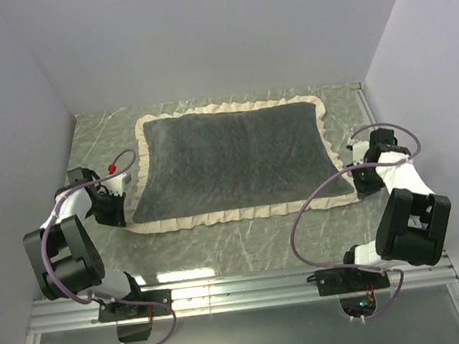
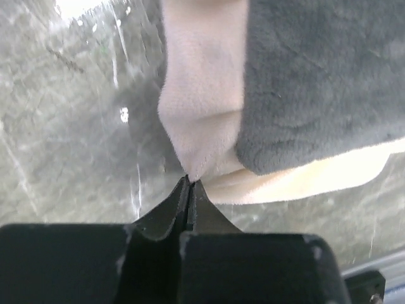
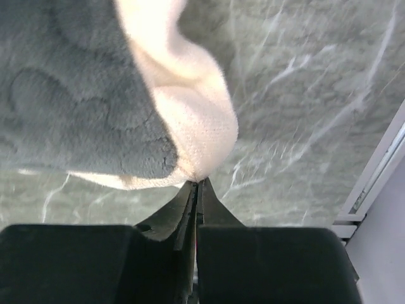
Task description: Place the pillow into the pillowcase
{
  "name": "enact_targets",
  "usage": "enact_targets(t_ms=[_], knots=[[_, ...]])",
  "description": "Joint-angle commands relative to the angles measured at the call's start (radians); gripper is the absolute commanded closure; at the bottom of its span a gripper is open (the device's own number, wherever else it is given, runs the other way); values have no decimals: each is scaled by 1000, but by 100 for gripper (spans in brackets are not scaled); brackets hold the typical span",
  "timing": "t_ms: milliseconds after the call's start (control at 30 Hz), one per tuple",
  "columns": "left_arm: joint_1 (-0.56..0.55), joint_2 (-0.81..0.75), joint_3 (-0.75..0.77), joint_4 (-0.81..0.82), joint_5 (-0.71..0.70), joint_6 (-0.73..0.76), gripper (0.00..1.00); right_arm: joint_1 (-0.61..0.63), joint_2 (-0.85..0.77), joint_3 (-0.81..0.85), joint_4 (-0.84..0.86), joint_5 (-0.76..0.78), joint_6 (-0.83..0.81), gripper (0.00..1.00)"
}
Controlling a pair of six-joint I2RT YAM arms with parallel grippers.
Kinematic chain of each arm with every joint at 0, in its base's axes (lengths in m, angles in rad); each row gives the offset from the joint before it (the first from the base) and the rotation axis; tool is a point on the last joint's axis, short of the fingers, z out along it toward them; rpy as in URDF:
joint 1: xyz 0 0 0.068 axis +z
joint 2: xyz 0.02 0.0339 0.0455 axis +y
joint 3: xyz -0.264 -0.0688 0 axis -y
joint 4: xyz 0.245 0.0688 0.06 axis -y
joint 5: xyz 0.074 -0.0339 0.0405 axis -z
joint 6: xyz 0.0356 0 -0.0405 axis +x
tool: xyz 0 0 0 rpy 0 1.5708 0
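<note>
Left end effector (image 2: 190, 185) is pinched shut on the cream trim (image 2: 202, 107) at the near-left corner of the pillowcase (image 1: 236, 159), which lies grey side up on the bench (image 1: 246, 241). Right end effector (image 3: 198, 185), also closed, pinches its near-right corner trim.

Both wrist views cut off most of the pillowcase (image 2: 316, 82).

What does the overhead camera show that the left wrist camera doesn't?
Only overhead: the whole pillowcase, grey face up, spread on the table, with the right hand at its near right corner. Only left wrist: the left hand pinched shut on the cream ruffle, seen close up. Both: grey fabric, cream trim, marbled table.
</note>
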Motion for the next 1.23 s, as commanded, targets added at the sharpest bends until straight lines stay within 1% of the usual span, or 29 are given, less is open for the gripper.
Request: enact_targets(t_ms=[0,33,67,100,167,200,233,267,300,333,367,400,433,467,500,533,567,600,633,667,733,767,800,833,867,900,1000,1100,1200], knots=[[24,-65,55,-92,-34,115,98,-10,-43,20,-87,0,-76,100],[28,-76,69,-126,-18,123,91,-10,-42,35,-143,-20,-80,95],[29,-93,75,-146,20,132,81,-11,-43,51,-170,-34,-84,72],[29,-127,86,-163,39,146,58,-11,-65,78,-190,-37,-91,58],[29,-159,129,-224,86,153,42,-11,-101,107,-232,-47,-105,13],[29,-182,152,-241,127,147,3,-13,-134,155,-248,-52,-107,8],[29,-185,217,-266,153,143,1,-13,-146,184,-280,-70,-99,5],[29,-182,265,-308,181,131,1,-13,-157,219,-298,-89,-96,4],[31,-159,322,-330,239,94,1,-13,-168,300,-317,-116,-90,4],[31,-142,454,-348,273,68,1,-13,-171,345,-331,-144,-65,3],[29,-121,525,-362,305,36,1,-13,-166,394,-363,-212,-48,2],[29,-78,588,-341,345,-80,1,-11,-152,490,-377,-245,-4,2],[31,-55,695,-318,355,-159,1,-10,-145,538,-386,-276,24,2],[28,-2,748,-292,365,-278,1,-4,-120,624,-389,-332,54,2],[28,29,802,-293,373,-320,1,1,-109,659,-383,-354,115,2],[18,66,907,-307,393,-343,1,6,-96,696,-378,-379,140,1],[11,136,957,-321,399,-368,1,22,-74,750,-374,-415,162,1],[-1,163,1019,-326,399,-383,1,30,-66,762,-365,-425,207,1],[-24,181,1028,-310,389,-402,1,44,-62,769,-328,-426,229,1],[-38,189,1019,-291,381,-431,1,61,-63,755,-311,-416,245,1],[-93,160,890,-168,326,-465,1,133,-79,705,-239,-382,294,1],[-115,110,829,-122,297,-469,1,160,-111,619,-211,-342,314,1],[-141,82,711,-90,269,-466,1,221,-135,567,-185,-321,317,1],[-184,53,654,-30,240,-468,1,249,-160,515,-135,-287,321,1],[-201,-4,597,-8,203,-466,1,280,-212,412,-113,-266,320,1],[-212,-30,501,10,203,-466,1,300,-236,369,-99,-229,317,0],[-227,-111,364,55,220,-462,1,328,-316,244,-66,-216,317,0],[-247,-147,313,92,191,-477,1,328,-350,204,-58,-209,315,0],[-256,-174,308,125,186,-463,1,331,-372,192,-44,-207,326,0]])
